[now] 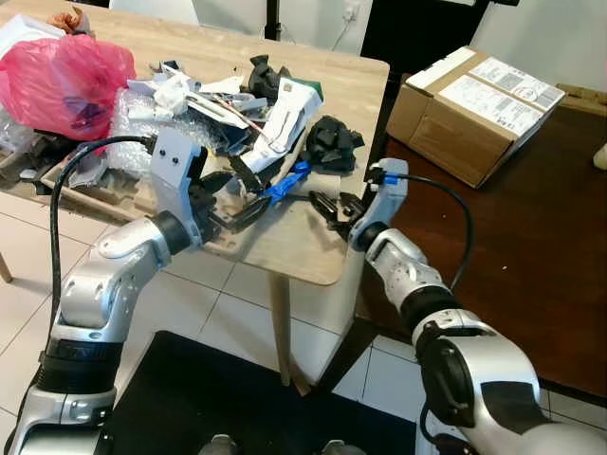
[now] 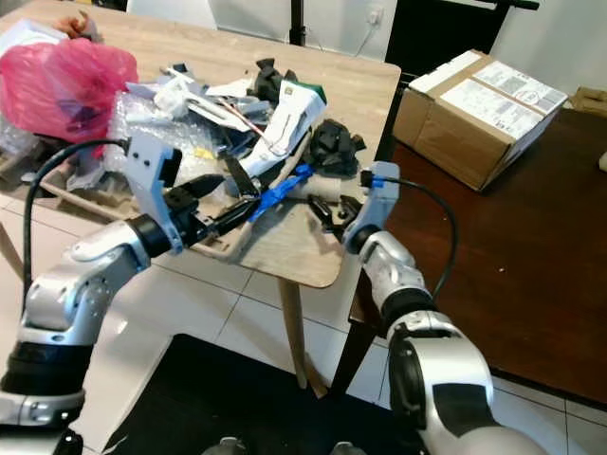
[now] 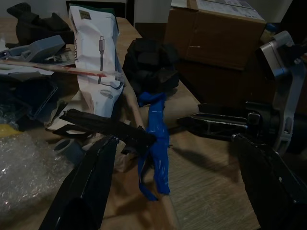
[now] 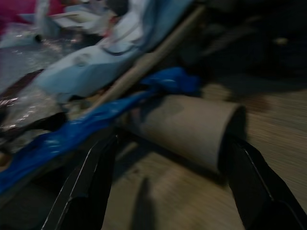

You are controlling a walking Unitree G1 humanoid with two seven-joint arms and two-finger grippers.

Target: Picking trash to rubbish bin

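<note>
Between the right gripper's [image 4: 168, 187] spread fingers, a cardboard tube [image 4: 192, 129] under blue tape [image 4: 72, 139].

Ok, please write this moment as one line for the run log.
left gripper: open, at table front edge near blue strip | right gripper: open, facing cardboard tube | nothing held

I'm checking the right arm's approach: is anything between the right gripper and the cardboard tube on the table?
Nothing visible blocks it. The right gripper is open, facing the cardboard tube; a blue strip lies beside the tube, touching its far end.
</note>
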